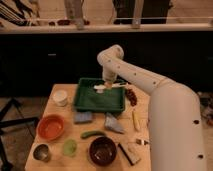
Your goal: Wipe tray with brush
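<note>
Here, every place is given from the green tray.

Tray: the green tray point(100, 100) sits at the far middle of the wooden table point(55, 131), long side across the view; that spot puts its floor directly under the arm's reach.

Gripper: the gripper point(108, 84) hangs wrist-down over the tray's far right part, fingers clamped shut on the brush near the middle of its length (a mid-handle hold likely keeps the long tool from swinging).

Brush: the white brush point(111, 86) lies nearly level across the tray's far right corner, its right end reaching past the tray's right rim; whether the bristles touch the tray floor cannot be told.

Arm: the white arm point(135, 75) arches in from the tray's right and comes down from above, which leaves the tray's near side free for sweeping strokes.

Cloths: two blue-grey cloths point(83, 117) lie just in front of the tray, apart from its near rim and out of the brush's way.

Cup: a white cup point(60, 97) stands just left of the tray.

Bowls: an orange bowl point(50, 126) sits well in front and to the left of the tray, a dark bowl point(102, 150) well in front of it.

Step in hand: judged as holding the brush above the tray, not yet wiping, with most of the floor seemingly still to cover.
</note>
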### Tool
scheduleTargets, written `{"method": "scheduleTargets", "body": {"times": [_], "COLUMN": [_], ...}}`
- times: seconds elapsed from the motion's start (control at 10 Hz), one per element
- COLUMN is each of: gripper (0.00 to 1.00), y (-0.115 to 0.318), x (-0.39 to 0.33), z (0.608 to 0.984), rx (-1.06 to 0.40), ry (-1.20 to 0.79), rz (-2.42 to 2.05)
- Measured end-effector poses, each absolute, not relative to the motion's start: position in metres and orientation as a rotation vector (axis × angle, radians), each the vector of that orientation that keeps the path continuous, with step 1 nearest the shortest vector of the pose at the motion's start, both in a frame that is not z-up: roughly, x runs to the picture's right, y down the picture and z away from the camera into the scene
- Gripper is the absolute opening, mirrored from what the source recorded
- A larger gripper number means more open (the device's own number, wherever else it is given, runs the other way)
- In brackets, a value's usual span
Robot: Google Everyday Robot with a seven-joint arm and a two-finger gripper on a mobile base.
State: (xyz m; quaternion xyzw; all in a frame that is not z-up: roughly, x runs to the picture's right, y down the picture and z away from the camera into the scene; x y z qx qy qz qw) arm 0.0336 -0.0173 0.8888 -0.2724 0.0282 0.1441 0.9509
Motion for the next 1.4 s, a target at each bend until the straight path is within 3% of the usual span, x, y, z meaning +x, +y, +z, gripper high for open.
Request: {"method": "scheduleTargets", "body": {"times": [0.6, 1.4], "gripper": [0.18, 0.18], "y": [0.003, 0.026], "x": [0.036, 0.042], "z": [0.919, 0.910], "rx": [-0.618, -0.531], "ry": [0.068, 0.187], "rz": [0.319, 0.397]}}
